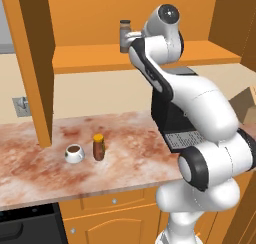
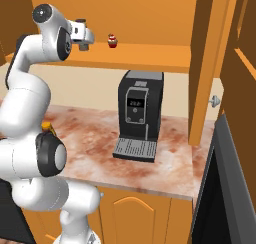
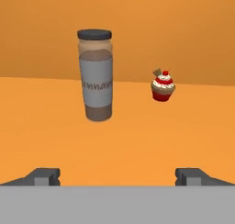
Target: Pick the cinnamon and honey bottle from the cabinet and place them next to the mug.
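The cinnamon (image 3: 95, 75) stands upright on the shelf of the cabinet (image 1: 100, 58), a clear jar of brown powder with a dark lid. Its pale label carries dark lettering across the middle, too blurred to read with certainty. The coffee machine (image 2: 139, 116) on the counter has a small dark display panel; white digits show on it.

In the hand view, going left to right, the jar sits at about 11 o'clock from the centre, and a tiny red cupcake (image 3: 163, 86) with white frosting sits at about 2 o'clock, well apart from the jar, both in front of the orange back wall. The gripper (image 3: 117, 176) has its jaws spread as wide as they go, one tip at 7 o'clock and one at 5 o'clock, holding nothing and touching nothing. Bare shelf lies between the tips and the jar, and the jar stands left of the midline between them.

In the left base view the mug (image 1: 74, 153) sits on the marbled counter (image 1: 45, 163) with the honey bottle (image 1: 98, 147) just beside it at 3 o'clock, upright, both back from the front edge. Open counter runs between the bottle and the coffee machine. An open cabinet door comes down at 10 o'clock of the mug.
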{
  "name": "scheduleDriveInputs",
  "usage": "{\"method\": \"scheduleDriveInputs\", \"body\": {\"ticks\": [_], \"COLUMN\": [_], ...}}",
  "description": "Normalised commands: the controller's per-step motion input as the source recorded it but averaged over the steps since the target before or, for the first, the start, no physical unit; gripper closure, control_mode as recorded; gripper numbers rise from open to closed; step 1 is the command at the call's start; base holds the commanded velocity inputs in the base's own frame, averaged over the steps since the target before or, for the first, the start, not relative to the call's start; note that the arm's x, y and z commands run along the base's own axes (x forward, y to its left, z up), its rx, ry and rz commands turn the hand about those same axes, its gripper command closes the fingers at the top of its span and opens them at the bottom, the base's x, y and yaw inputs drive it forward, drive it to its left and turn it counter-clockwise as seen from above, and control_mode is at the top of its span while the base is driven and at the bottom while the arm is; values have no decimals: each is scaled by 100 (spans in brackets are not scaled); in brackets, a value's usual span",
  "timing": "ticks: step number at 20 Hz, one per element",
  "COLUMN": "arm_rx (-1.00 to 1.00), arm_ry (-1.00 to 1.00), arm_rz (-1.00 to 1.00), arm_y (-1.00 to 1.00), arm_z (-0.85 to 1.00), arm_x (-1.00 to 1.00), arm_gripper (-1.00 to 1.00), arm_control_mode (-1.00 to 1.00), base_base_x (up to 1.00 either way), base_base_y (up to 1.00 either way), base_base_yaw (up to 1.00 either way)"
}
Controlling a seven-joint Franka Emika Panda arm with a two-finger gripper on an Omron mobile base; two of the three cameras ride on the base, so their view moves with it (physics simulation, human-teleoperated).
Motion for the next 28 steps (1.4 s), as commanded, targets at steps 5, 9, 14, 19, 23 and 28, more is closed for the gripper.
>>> {"method": "scheduleDriveInputs", "body": {"ticks": [5, 9, 14, 19, 23, 28], "arm_rx": [0, 0, 4, 11, 10, 0], "arm_ry": [-9, -7, -1, 0, 2, 5], "arm_rz": [0, 0, 0, 0, 0, 0], "arm_y": [12, 12, 3, 0, 0, 0], "arm_z": [-1, -3, 0, 0, 0, 0], "arm_x": [14, 18, 8, 0, 9, 36], "arm_gripper": [-100, -100, -100, -100, -100, -100], "arm_control_mode": [-100, -100, -100, -100, -100, -100], "base_base_x": [0, 0, 0, 0, 0, 0], "base_base_y": [0, 0, 0, 0, 0, 0], "base_base_yaw": [0, 0, 0, 0, 0, 0]}}
